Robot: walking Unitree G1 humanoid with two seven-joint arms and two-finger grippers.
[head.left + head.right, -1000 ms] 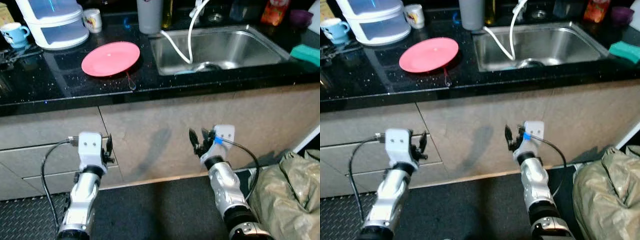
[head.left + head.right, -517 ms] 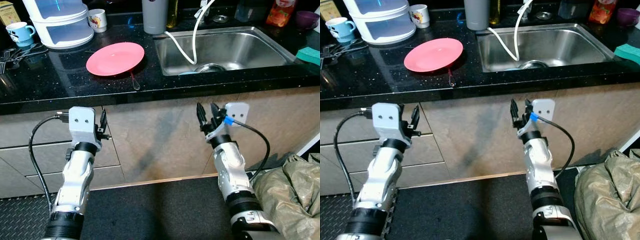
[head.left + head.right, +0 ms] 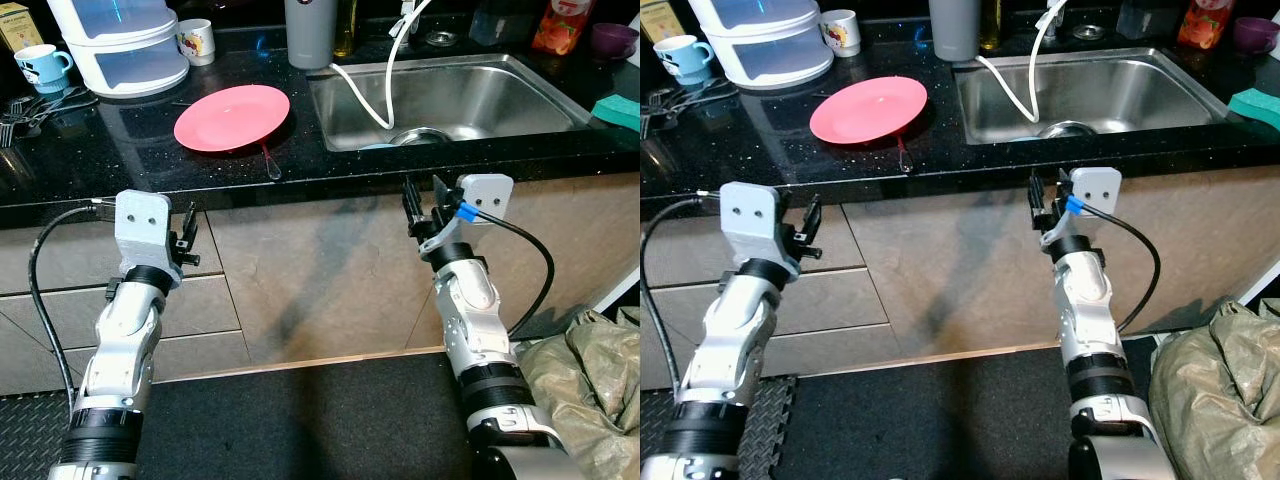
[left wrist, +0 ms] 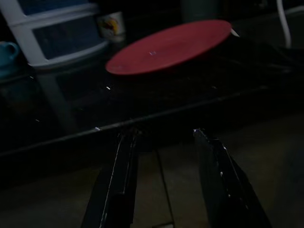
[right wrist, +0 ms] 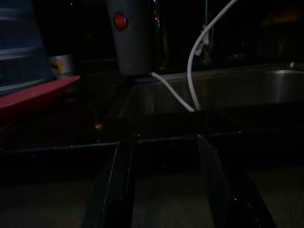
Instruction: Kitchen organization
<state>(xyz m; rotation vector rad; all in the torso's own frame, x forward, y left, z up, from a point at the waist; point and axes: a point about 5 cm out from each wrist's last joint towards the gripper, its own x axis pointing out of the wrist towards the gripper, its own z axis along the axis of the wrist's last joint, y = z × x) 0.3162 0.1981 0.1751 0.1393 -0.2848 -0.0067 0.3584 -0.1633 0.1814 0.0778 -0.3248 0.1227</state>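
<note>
I see the pink plate (image 3: 232,117) lying flat on the black bench (image 3: 110,165), left of the sink (image 3: 450,95), with a spoon (image 3: 268,163) just at its near edge. My left tool (image 3: 186,228) hangs below the bench edge, fingers apart and empty — the plate is up, far and a bit right of it. My right tool (image 3: 424,203) is also spread open and empty, under the sink front. I think the left arm is nearer to the plate.
</note>
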